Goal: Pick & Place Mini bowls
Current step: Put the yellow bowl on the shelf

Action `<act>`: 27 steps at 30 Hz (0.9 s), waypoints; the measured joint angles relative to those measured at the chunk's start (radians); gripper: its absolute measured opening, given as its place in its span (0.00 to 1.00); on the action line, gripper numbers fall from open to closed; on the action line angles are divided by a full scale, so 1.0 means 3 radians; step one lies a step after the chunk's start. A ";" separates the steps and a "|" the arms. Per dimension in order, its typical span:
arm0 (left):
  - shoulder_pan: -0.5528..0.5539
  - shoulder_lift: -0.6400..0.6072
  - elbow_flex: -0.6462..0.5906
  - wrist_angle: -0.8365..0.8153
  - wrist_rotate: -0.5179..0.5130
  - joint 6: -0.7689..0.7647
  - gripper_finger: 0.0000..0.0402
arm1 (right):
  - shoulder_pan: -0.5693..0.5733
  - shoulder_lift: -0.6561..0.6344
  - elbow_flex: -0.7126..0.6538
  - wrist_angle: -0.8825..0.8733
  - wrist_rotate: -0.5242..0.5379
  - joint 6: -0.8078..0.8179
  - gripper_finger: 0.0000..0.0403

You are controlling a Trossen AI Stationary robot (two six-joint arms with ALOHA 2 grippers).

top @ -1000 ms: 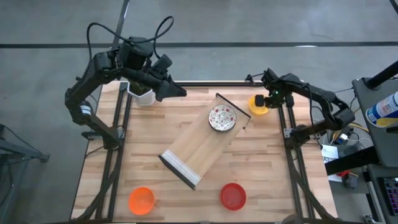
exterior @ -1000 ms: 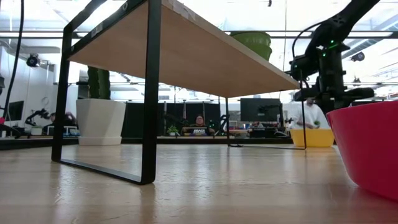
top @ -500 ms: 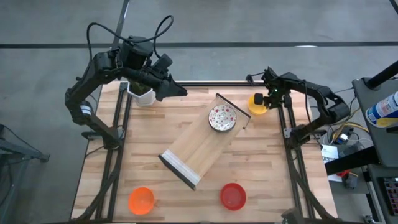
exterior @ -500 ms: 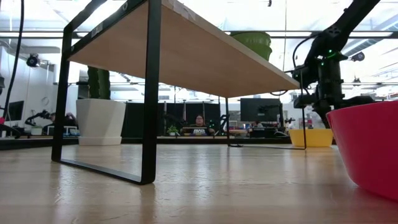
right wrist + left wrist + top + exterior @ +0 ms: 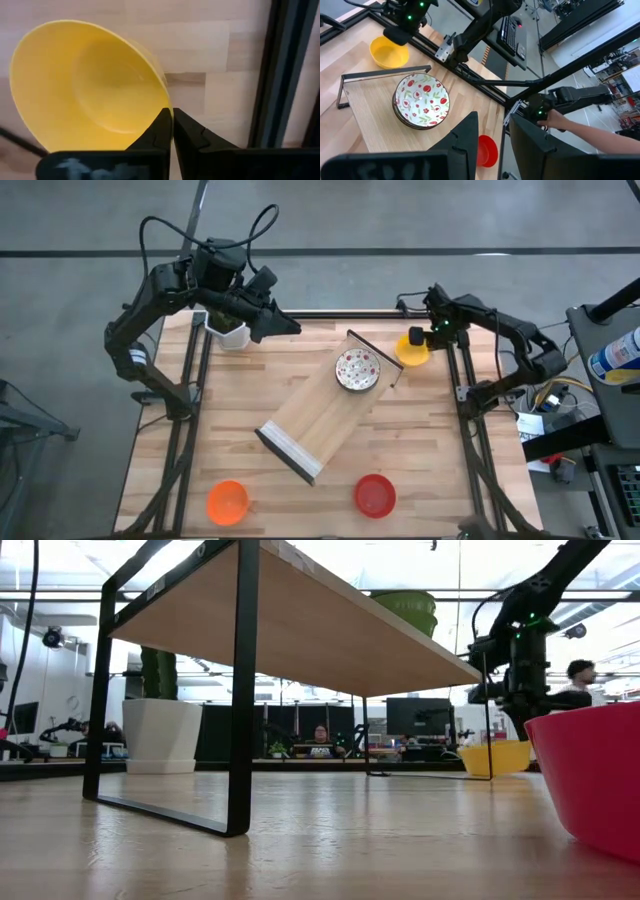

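Overhead, the small wooden shelf (image 5: 325,412) lies slantwise mid-table and serves as the marker for everything else. Far left of it, beyond its left end, the left gripper (image 5: 283,326) hangs idle near a white pot with a cactus (image 5: 229,332), its fingers slightly apart and holding nothing. Off the shelf's near left corner sits the orange bowl (image 5: 227,502). On the shelf's far end rests the stack of speckled bowls (image 5: 357,370). Off the shelf's near right side stands the red bowl (image 5: 375,494). Just beyond the shelf's far right corner, the right gripper (image 5: 426,340) has its fingers pinched on the rim of the yellow bowl (image 5: 413,349); the low view shows that bowl tipped and apparently just clear of the tabletop. Judging by its thin wall and smooth sheen, the bowl looks light, rigid and somewhat slippery, so a firm pinch across the rim, as here, seems the sensible hold.
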 joint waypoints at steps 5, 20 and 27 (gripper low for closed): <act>0.0000 0.0000 0.0000 0.0000 0.0000 0.0055 0.26 | -0.0003 -0.0204 0.0085 -0.0152 -0.0038 -0.0084 0.02; 0.0000 0.0000 0.0000 0.0001 0.0000 0.0074 0.26 | 0.0097 -0.0890 0.1112 -0.0898 -0.0207 -0.0131 0.02; 0.0000 0.0000 0.0000 0.0005 -0.0001 0.0076 0.26 | 0.0395 -0.0957 0.1808 -0.1230 -0.0207 -0.0039 0.02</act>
